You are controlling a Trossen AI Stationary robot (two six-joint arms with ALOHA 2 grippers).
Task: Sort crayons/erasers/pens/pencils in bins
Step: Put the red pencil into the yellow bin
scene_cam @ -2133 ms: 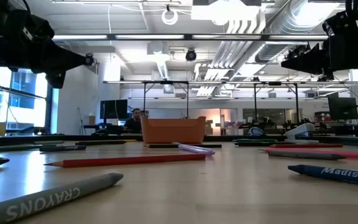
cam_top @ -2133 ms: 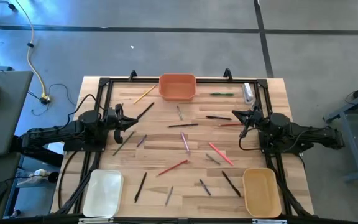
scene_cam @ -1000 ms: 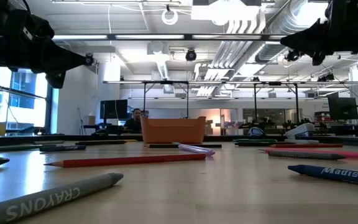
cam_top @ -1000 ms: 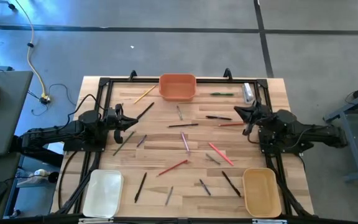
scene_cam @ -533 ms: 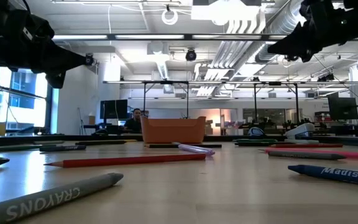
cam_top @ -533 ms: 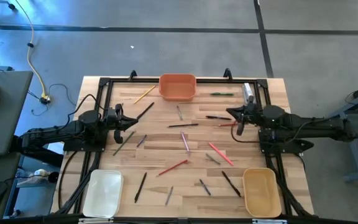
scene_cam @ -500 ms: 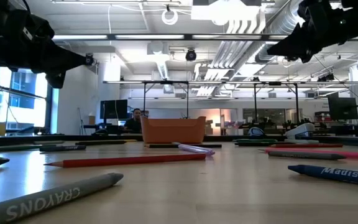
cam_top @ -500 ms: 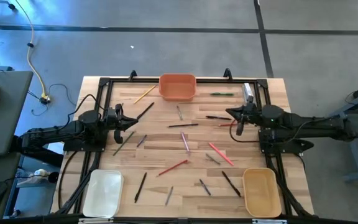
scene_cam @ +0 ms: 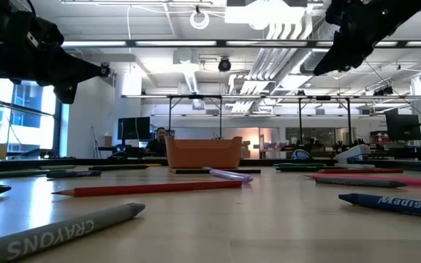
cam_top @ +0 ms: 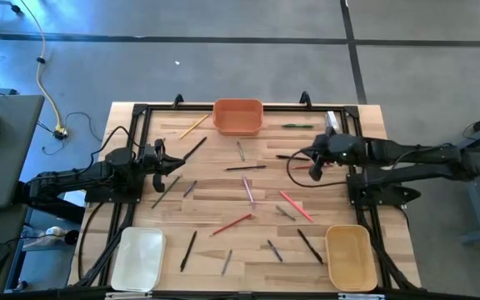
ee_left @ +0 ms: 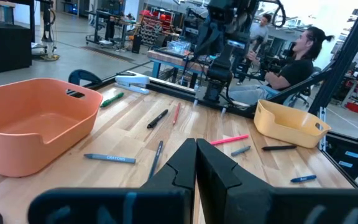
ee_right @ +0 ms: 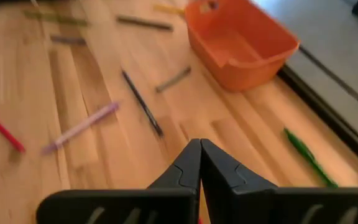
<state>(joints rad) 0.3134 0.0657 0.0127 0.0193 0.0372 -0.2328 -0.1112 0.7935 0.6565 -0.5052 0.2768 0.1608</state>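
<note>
Bright, even indoor lighting; sharpness varies by camera.

Overhead view: the table [cam_top: 248, 179] is evenly lit, shadows under the sticks short and soft, and the floor at far left carries a blue cast. Table-level view: light comes from ceiling strip fixtures [scene_cam: 196, 44] and a window at left; both arms read as dark silhouettes against it, the nearest grey crayon [scene_cam: 57, 230] is soft, and the orange bin [scene_cam: 204, 153] and the room behind are sharper. Left wrist view: the near fingers [ee_left: 229, 177] are blurred, the far table crisp, and the orange bin's rim bows near the frame edge. Right wrist view: blurred throughout, the purple stick [ee_right: 79, 127] and green pen [ee_right: 306, 155] smeared.
</note>
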